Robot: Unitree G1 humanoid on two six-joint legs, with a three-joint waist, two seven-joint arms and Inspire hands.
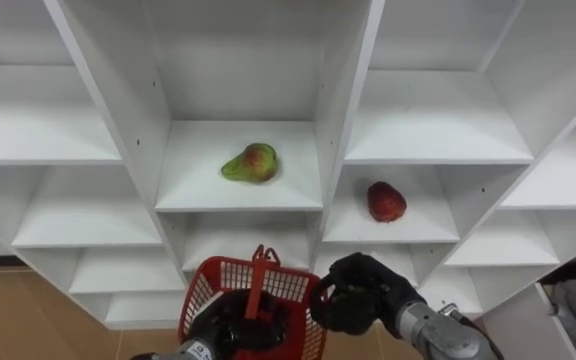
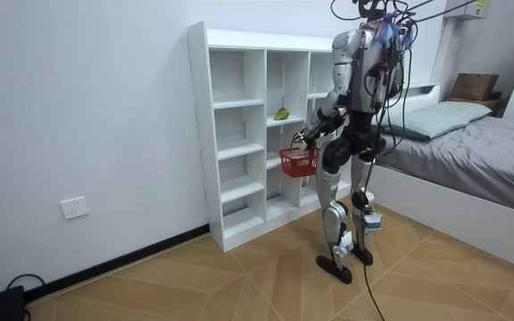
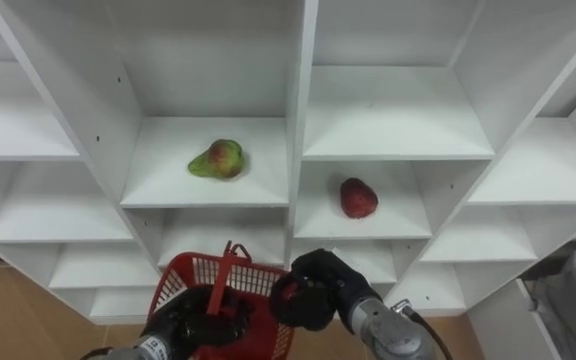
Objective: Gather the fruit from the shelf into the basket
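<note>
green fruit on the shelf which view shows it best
The left eye view: the green fruit is seen close and unobstructed, with its red blush plain. The right eye view shows the fruit much the same. The room view shows it as a small green speck, seen from the side.

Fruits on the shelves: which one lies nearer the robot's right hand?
The all-red fruit, in the compartment just above the right hand; the green-and-red fruit lies farther off, one column to the left.

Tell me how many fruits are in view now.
2. A green-and-red fruit lies in the middle column; a red fruit lies one column to the right, slightly lower. Inside the basket, some may be hidden.
</note>
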